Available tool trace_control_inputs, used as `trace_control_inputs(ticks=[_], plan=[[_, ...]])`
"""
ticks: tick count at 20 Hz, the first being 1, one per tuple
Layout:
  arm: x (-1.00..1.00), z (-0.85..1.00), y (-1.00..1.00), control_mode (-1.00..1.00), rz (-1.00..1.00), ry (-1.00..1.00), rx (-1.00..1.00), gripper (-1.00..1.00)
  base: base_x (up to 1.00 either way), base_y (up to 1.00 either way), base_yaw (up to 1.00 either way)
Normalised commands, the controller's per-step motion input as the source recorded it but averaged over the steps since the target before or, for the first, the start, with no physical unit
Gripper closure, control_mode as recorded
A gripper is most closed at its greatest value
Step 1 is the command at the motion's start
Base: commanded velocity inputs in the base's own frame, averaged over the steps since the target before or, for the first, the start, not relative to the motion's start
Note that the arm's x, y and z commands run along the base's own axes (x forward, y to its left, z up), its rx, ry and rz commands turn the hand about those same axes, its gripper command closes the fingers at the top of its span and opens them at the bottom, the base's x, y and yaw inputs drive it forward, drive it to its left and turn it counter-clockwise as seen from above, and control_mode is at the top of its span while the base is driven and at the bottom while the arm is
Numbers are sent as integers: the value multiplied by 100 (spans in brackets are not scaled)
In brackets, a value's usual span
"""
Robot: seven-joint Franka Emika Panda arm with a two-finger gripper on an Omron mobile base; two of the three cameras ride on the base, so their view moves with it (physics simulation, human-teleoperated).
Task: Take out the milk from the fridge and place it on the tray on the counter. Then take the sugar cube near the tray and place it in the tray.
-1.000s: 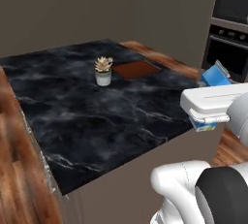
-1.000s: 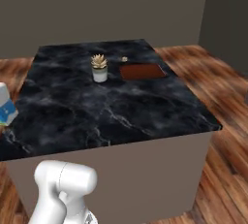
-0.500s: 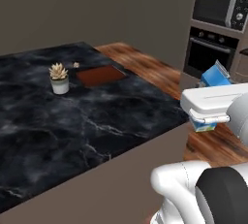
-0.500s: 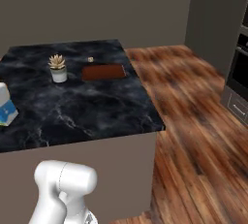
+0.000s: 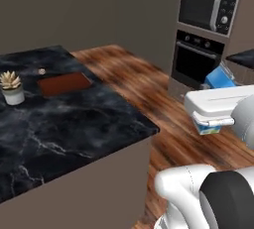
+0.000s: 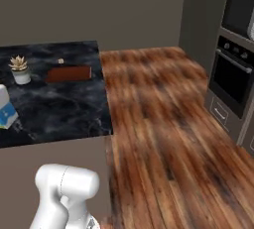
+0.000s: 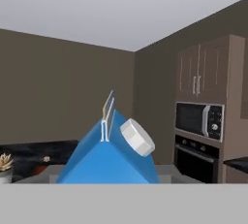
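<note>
the milk [image 7: 110, 162] sits close before the hand camera, gable and white cap up; in the left base view its blue top shows behind the white hand. the gripper looks closed on it, though the fingers are hidden. over the last second both base views have swung: the counter [image 5: 74, 119] slid left and a wall oven [image 5: 196, 64] came in, so the base is turning. the tray [image 5: 64, 83] lies bare, the sugar cube [image 5: 42, 71] just beyond it. judgement: carry phase, placement pending.
</note>
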Motion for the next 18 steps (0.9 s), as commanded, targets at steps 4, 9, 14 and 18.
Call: trace_control_inputs(ticks=[4, 9, 14, 18], plan=[[0, 0, 0, 100, 0, 0, 0, 100, 8, -100, 24], [0, 0, 0, 100, 0, 0, 0, 100, 28, -100, 49], [0, 0, 0, 100, 0, 0, 0, 100, 46, -90, 64], [0, 0, 0, 100, 0, 0, 0, 100, 49, -78, 65]])
